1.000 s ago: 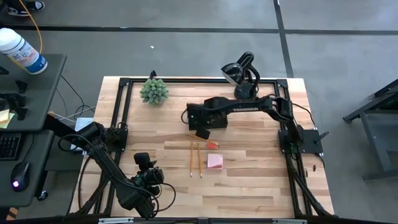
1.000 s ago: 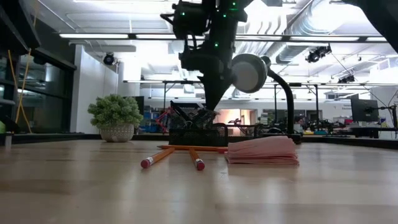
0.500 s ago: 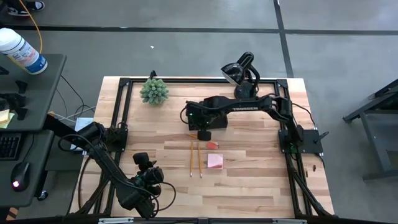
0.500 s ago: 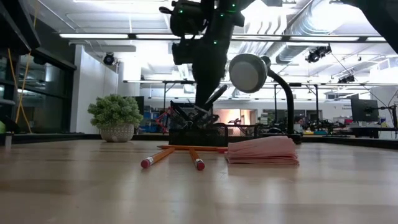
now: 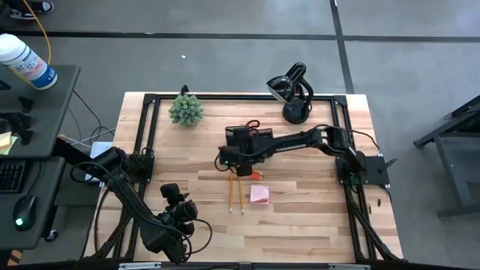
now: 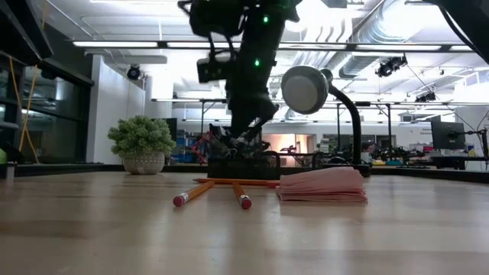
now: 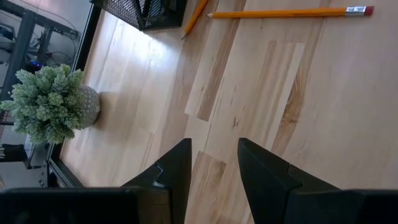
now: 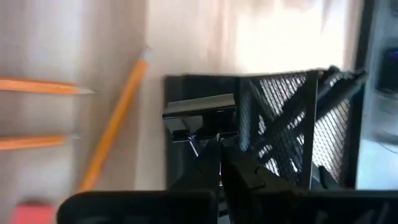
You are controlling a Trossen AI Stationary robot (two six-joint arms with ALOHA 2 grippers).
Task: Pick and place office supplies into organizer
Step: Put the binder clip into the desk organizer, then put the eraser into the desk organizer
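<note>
High view, right arm: I am reaching across the bench [image 5: 300,217] with my right pincer [image 5: 234,159] hanging over the near edge of the organizer [image 5: 253,136], which sits just past bench centre toward twelve o'clock.
High view, loose supplies: two pencils [image 5: 235,192] are lying just toward six o'clock of my right pincer, with the pink sticky-note pad [image 5: 259,195] beside them at three o'clock.
High view, left arm: my left pincer [image 5: 173,196] is waiting near the bench's seven o'clock corner.
Low view: the organizer [image 6: 243,163] is standing behind the pencils [image 6: 192,194] and the pad [image 6: 321,186]; my right arm is coming down onto it from above.
Left wrist view: my left pincer [image 7: 212,171] is spread over bare wood, gripping nothing.
Right wrist view: my right pincer [image 8: 219,163] is pressed together, pinching a black binder clip [image 8: 199,118] by its wire handles, beside the organizer's mesh wall [image 8: 283,124].
Step in hand: I am judging this as carrying the clip to the organizer.
Next move: I am needing to bring the clip squarely over an open compartment, then spread the fingers.
</note>
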